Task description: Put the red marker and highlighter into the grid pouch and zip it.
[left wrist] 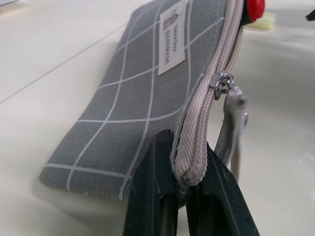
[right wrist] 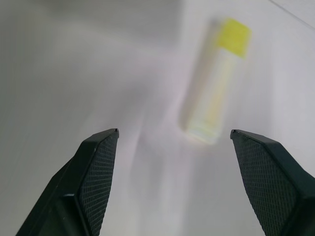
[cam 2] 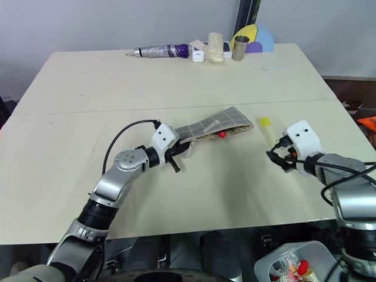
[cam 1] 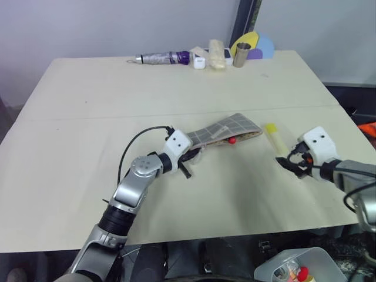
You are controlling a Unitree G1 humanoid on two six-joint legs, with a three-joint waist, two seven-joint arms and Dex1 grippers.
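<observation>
The grid pouch (cam 1: 230,130) lies on the table, grey with white lines and a small white label (left wrist: 172,37). My left gripper (left wrist: 183,160) is shut on the pouch's near end, beside the zipper slider (left wrist: 220,82). The red marker (cam 1: 232,140) pokes one red end (left wrist: 255,7) out of the pouch's mouth partway along the zipper; the rest of it is hidden inside. To the right of the pouch the highlighter (cam 1: 274,136) lies on the table. My right gripper (cam 1: 289,161) stands open just short of the highlighter (right wrist: 216,83), with nothing between its fingers.
At the table's far edge lie a folded umbrella (cam 1: 161,58), a metal cup (cam 1: 241,54) and some small white items (cam 1: 216,54). A translucent bin (cam 1: 294,267) sits below the table's front right corner.
</observation>
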